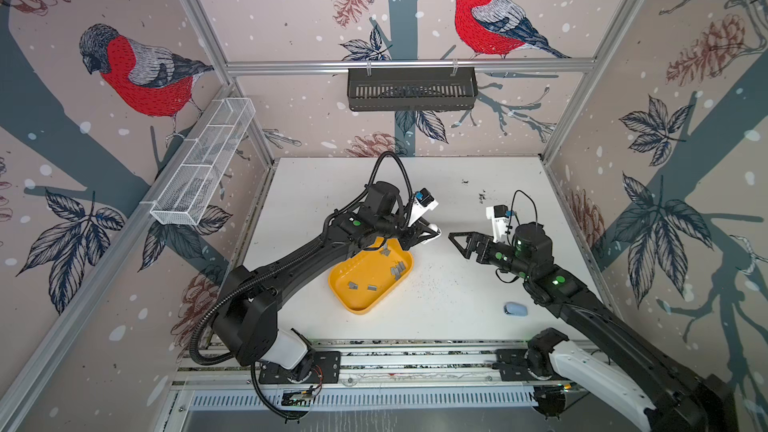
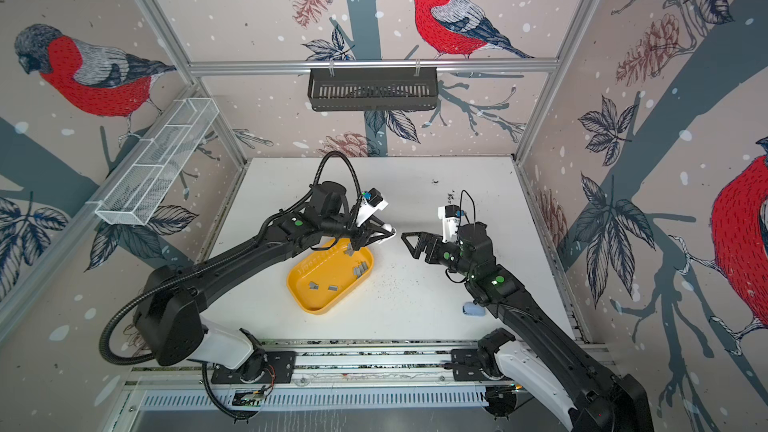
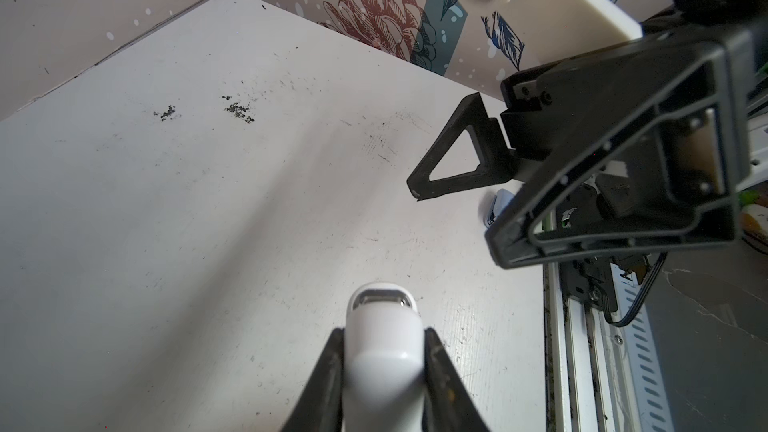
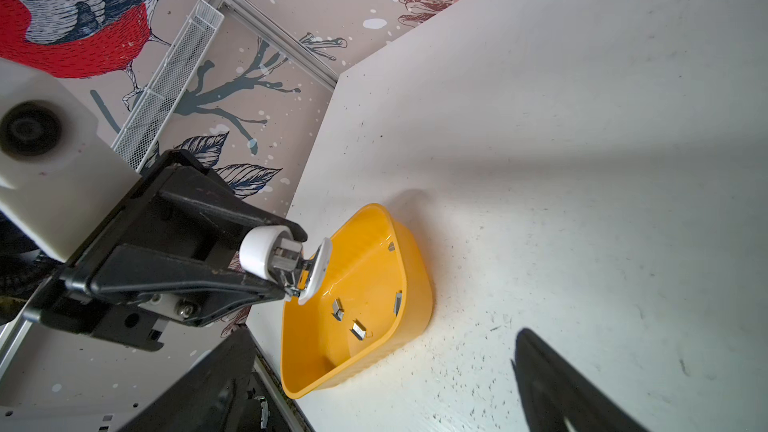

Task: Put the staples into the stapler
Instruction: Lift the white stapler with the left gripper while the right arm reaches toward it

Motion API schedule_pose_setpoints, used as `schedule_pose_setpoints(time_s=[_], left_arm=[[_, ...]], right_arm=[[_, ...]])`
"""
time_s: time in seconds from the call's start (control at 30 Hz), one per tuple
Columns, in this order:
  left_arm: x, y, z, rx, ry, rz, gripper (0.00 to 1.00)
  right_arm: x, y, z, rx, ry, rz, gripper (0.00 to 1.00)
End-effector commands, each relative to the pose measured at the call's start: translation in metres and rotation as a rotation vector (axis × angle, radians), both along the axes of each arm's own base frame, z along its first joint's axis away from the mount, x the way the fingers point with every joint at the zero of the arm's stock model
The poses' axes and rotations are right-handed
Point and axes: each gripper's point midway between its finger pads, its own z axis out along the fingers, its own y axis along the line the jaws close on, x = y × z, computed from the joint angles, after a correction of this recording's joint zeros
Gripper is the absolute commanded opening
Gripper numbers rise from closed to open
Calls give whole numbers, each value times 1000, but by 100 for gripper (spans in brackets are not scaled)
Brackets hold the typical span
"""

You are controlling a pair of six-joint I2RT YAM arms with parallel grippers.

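Note:
My left gripper (image 1: pixel 434 234) (image 2: pixel 387 235) (image 3: pixel 384 332) is shut on a small white stapler (image 1: pixel 431 228) (image 3: pixel 384 351), held above the table just past the far end of the yellow tray (image 1: pixel 357 306) (image 2: pixel 316 307). In the right wrist view the stapler (image 4: pixel 266 257) is hinged open, with its metal channel showing. Several grey staples (image 1: pixel 397 270) (image 2: pixel 361 268) (image 4: pixel 358 330) lie loose in the tray (image 4: pixel 417 284). To the right, my right gripper (image 1: pixel 457 246) (image 2: pixel 409 247) hangs open and empty, pointing at the stapler; both of its fingers (image 4: pixel 552 388) show in its own view.
A small pale-blue object (image 1: pixel 515 309) (image 2: pixel 471 309) lies on the table near the right arm. Dark specks are scattered over the white table (image 1: pixel 457 305). A black basket (image 1: pixel 411 89) hangs on the back wall and a white mesh rack (image 1: pixel 203 164) on the left wall.

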Motion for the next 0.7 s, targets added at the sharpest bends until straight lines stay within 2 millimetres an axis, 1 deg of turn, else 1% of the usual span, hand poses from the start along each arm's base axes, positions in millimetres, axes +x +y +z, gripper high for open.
schedule_pose_setpoints(time_s=[0.0,0.23,0.47,0.67], left_arm=[[0,-4,10,-27,-48,-20,24],[-5,-7,12,-30,-53,-36,24],[-8,-7,18,-38,-67,-42,24],[-13,-8,20,-50,-59,-69,24]], right_arm=[[7,4,14,29,-44,-10,98],[13,11,12,24,-34,-2,98],[19,12,-4,-11,16,-17,97],[18,14,-16,-34,46,-14,97]])
